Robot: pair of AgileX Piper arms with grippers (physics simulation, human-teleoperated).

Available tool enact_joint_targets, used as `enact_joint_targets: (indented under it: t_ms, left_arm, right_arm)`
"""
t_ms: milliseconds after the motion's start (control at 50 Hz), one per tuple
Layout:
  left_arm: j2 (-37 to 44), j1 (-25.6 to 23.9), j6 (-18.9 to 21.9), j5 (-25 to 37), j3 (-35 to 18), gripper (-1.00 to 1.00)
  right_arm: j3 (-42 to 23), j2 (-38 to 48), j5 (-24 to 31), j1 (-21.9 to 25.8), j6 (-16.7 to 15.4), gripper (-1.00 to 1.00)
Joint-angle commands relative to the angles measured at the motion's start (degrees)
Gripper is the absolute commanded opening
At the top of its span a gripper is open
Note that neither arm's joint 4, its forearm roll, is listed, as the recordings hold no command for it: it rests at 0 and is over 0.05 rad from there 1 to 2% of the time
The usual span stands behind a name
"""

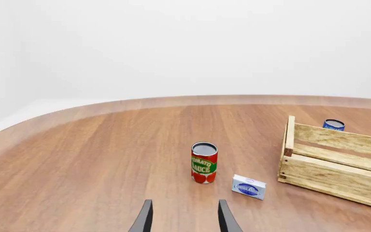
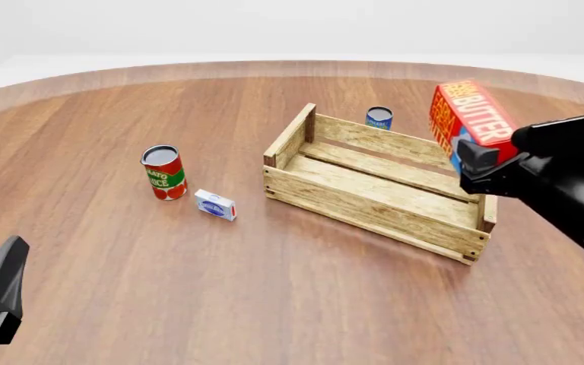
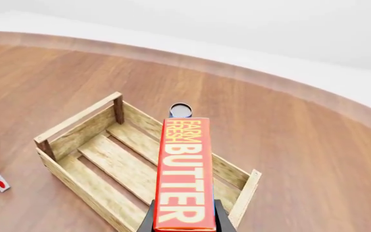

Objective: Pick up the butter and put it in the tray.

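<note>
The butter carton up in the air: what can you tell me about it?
The butter is a long red carton, cardboard by its look, lettered "FARM FRESH" in orange-yellow and "BUTTER" in white. The right end effector grips its lower end, holding it tilted in the air by the far right end of the tray. It touches nothing else.

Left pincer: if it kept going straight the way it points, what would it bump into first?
Probably the tomato sauce can. The left pincer is open, and the can stands almost straight ahead of it on the table. Depth is hard to judge, so it might slip just past the can's side.
</note>
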Motion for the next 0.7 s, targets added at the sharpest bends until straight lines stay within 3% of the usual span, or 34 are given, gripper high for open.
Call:
enact_joint_targets:
  t_ms: [20,700]
  left_arm:
    - [0.0,0.0,0.0,0.0,0.0,1.00]
    - [0.0,0.0,0.0,0.0,0.0,1.00]
  right_arm:
    - [-3.8,4.3,-1.3,1.4,1.3,-1.00]
    - [-8.4,14.3,-5.1,2.9,2.4,-1.00]
